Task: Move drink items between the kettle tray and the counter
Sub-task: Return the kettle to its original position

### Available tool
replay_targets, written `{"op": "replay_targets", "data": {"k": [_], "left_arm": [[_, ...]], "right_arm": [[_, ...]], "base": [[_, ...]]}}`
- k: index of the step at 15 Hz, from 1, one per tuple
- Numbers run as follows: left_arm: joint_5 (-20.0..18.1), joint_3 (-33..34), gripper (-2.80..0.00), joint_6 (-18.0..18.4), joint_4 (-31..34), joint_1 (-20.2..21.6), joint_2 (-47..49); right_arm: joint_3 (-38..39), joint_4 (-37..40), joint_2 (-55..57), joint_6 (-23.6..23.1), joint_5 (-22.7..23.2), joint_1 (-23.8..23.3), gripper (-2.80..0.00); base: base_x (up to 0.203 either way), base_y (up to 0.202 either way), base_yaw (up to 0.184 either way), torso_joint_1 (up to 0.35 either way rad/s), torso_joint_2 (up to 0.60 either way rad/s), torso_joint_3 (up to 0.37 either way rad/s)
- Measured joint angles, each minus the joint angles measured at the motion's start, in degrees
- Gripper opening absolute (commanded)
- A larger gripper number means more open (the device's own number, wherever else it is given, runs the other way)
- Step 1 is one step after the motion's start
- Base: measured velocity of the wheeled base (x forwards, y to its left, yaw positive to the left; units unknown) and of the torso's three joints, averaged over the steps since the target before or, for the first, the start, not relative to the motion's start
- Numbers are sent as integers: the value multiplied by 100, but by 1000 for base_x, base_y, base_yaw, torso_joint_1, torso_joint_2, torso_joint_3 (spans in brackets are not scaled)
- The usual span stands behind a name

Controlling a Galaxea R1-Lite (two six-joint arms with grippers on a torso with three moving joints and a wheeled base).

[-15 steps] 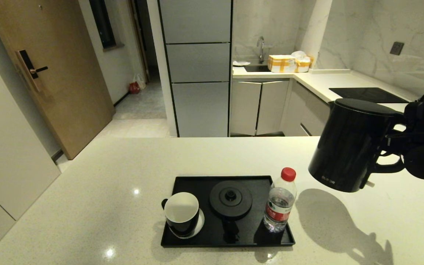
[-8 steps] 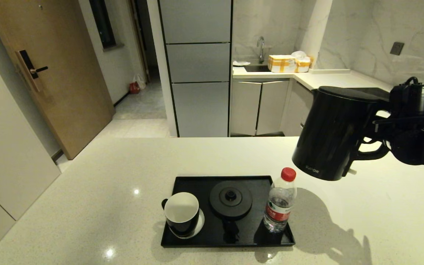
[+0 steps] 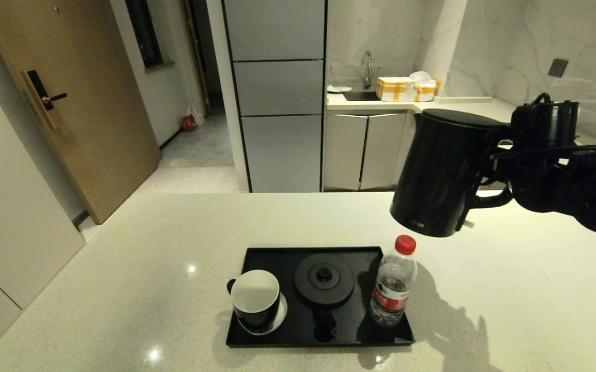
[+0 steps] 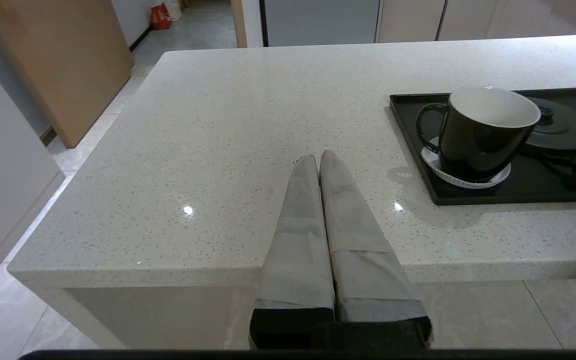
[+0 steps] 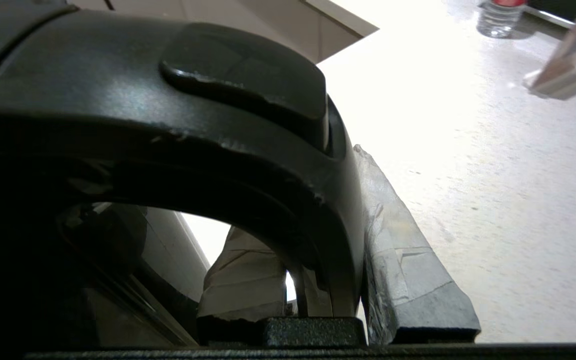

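Your right gripper (image 5: 317, 280) clamps the loop handle of the tall black electric kettle (image 3: 440, 173) — aloft above the red-capped water bottle (image 3: 393, 281), clear of the flat black tray (image 3: 277, 338). Left gripper (image 4: 319, 162) parked, pinched closed.

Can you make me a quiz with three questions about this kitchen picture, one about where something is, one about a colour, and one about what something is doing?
1. Where is the mug?
A. On the tray, on a white coaster
B. On the bare counter
C. In the sink

2. What colour is the water bottle's cap?
A. Blue
B. Red
C. Green

3. What is the kettle doing?
A. Sitting on its round base
B. Lying on its side
C. Held up in the air by the right gripper

Answers:
1. A: the mug stands on the coaster at the left end of the tray.
2. B: the water bottle on the tray's right end has a red cap.
3. C: the right gripper has its fingers clamped on the handle of the kettle, high above the counter; the round base is bare.
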Motion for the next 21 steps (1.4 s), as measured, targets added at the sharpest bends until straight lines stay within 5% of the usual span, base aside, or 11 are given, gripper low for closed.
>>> {"op": "replay_targets", "data": {"k": [9, 21], "left_arm": [[0, 0, -280, -2, 0, 0, 0], [1, 0, -280, -2, 2, 0, 0]], "right_arm": [[-827, 115, 669, -4, 3, 642, -280], [-1005, 255, 828, -33, 245, 1484, -280]], "base": [[0, 0, 0, 0, 0, 0], [0, 0, 0, 0, 0, 0]]}}
